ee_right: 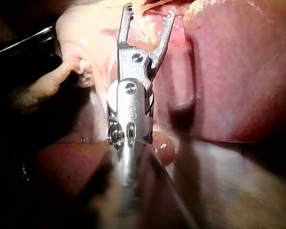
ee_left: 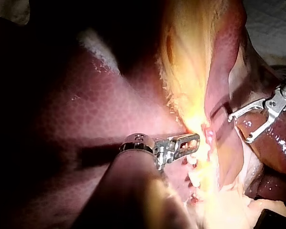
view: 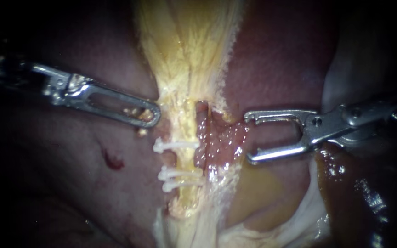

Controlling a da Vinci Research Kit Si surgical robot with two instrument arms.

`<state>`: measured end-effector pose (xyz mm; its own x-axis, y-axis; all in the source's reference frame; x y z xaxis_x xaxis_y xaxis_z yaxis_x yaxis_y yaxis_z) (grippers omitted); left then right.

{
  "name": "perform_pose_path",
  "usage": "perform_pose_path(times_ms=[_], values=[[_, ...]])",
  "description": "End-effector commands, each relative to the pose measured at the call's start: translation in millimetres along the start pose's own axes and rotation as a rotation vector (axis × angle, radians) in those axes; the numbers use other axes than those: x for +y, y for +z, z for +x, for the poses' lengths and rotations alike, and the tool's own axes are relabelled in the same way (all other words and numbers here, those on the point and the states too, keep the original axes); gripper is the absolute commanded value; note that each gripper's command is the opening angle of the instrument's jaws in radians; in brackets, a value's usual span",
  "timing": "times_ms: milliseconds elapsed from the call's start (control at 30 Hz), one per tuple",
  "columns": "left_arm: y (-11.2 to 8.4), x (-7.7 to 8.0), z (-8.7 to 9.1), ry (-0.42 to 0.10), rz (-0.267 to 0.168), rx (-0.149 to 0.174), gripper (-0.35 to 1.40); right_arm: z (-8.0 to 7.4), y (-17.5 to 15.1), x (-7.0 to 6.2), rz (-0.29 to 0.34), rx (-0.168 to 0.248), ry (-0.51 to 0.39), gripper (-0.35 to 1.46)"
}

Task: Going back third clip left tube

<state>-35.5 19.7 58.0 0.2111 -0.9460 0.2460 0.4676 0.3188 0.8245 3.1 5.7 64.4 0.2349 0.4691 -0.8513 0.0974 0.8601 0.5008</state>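
Right instrument point(view: 249, 137), wet liver point(view: 70, 193), 3 white clips point(view: 180, 173)

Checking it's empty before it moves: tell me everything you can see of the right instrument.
The right instrument is bright metal: a shaft from the right, a pinned hinge, two thin jaws with small hooked tips. The jaws stand wide open and empty, no clip between them. They point at the tube carrying three white clips, stopping short of it, beside glistening red tissue; contact with that tissue cannot be told.

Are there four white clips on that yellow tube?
No, only three white clips cross the yellow tube in the endoscope view.
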Motion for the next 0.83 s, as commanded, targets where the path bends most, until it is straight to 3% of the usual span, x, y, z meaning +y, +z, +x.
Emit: perform_pose_path(times_ms=[33,300,833], values=[[0.4,0.2,0.0,0.001,-0.004,0.005,-0.35,0.0,0.0,0.0,0.0,0.0,0.0,0.5],[3.0,1.2,-0.1,0.004,-0.011,0.02,-0.35,0.0,0.0,-0.1,0.0,0.002,-0.006,0.5],[3.5,1.7,0.0,0.006,-0.013,0.026,-0.35,0.2,0.0,-0.3,0.0,0.004,-0.012,0.5]])
